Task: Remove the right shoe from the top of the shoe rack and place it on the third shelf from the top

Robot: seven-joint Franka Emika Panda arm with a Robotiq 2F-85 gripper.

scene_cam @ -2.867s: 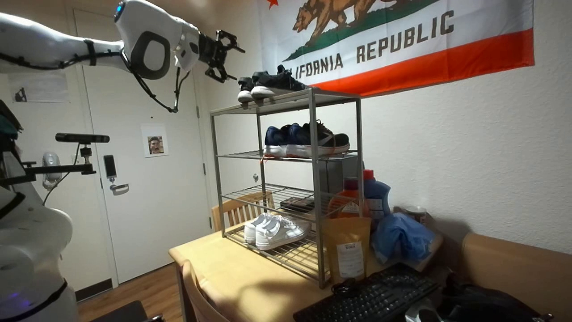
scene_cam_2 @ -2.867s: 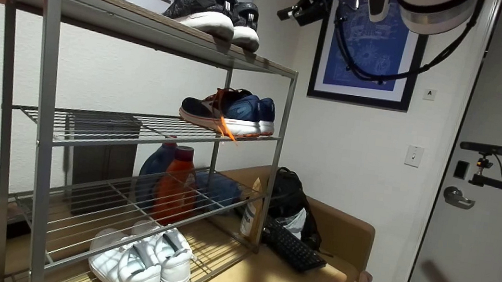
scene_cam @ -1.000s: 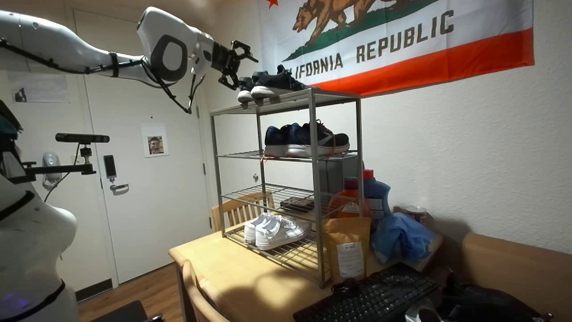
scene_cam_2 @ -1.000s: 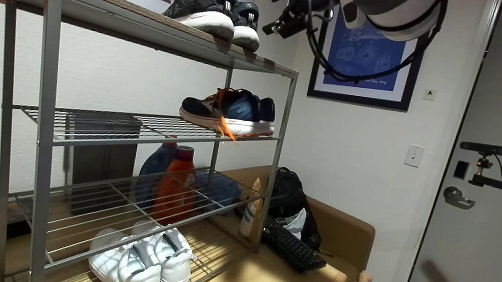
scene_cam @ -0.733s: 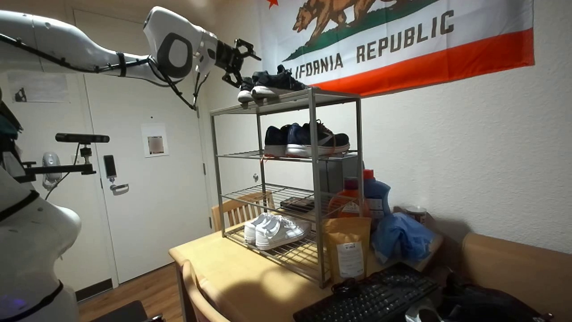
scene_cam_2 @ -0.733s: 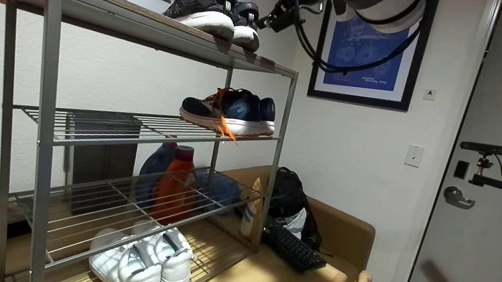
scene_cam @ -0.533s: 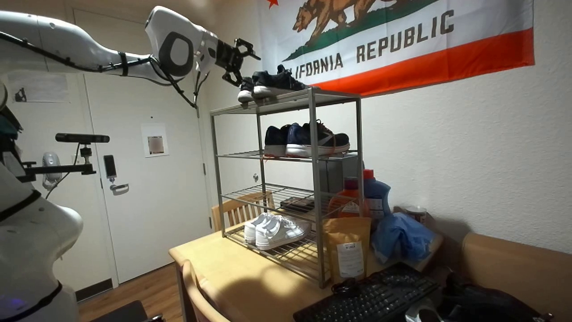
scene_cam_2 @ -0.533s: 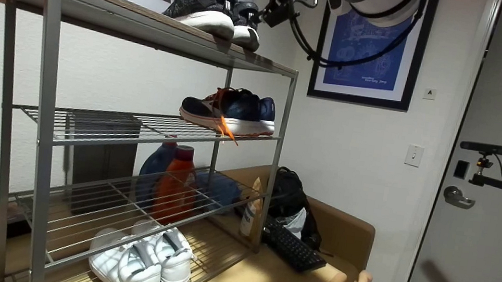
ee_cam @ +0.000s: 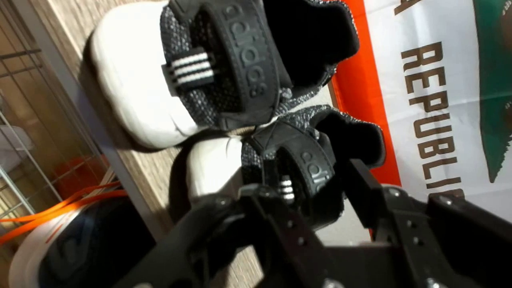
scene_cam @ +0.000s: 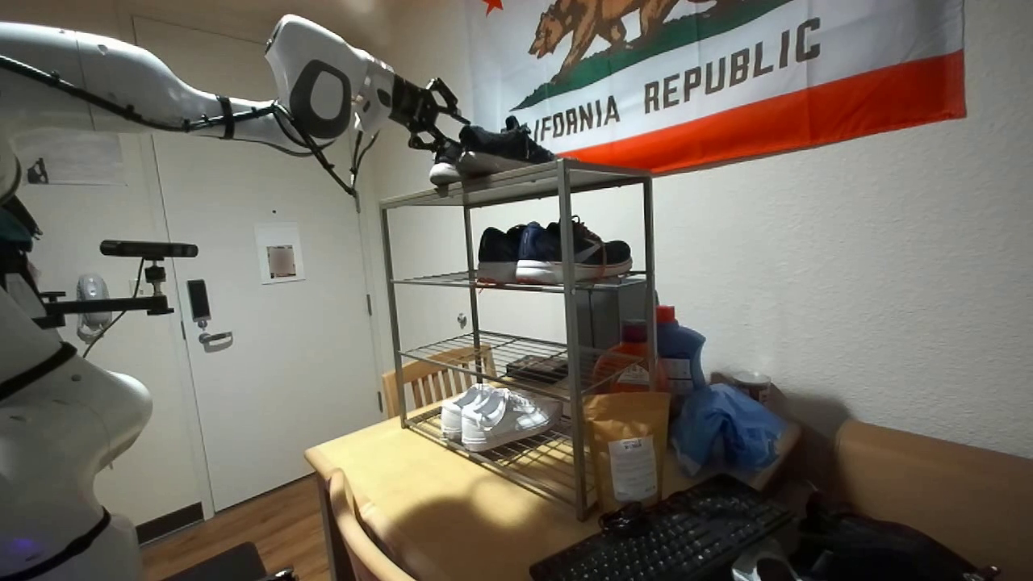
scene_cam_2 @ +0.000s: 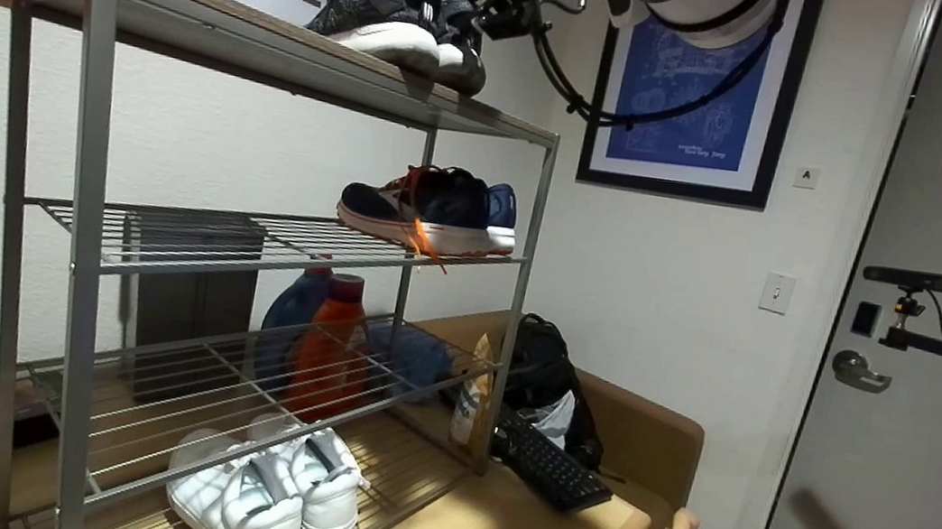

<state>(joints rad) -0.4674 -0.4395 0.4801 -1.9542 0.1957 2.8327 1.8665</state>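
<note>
The right shoe [ee_cam: 288,160], black with a white sole, stands on the wood-topped top of the shoe rack [scene_cam: 570,339]. Its matching twin [ee_cam: 248,60] is close beside it. My gripper [ee_cam: 308,180] is at the right shoe's heel, one of its fingers [ee_cam: 358,188] near the collar and the other overlapping the heel's side. The jaws are partly closed with the heel between them; whether both press on it is hidden. In an exterior view, my gripper [scene_cam_2: 473,8] overlaps the heel. The third shelf [scene_cam_2: 398,402] is a wire tier with no shoes on it.
Dark blue shoes [scene_cam: 557,254] sit on the second tier, and white shoes [scene_cam: 504,420] on the lowest. A flag [scene_cam: 726,89] hangs on the wall behind the rack. By the rack's end stand a brown pouch [scene_cam: 629,452] and a keyboard [scene_cam: 670,524].
Over the last three seconds my gripper has come forward to the right shoe's heel. During the last half second its jaws have narrowed there, and the shoe's sole has fallen into shadow.
</note>
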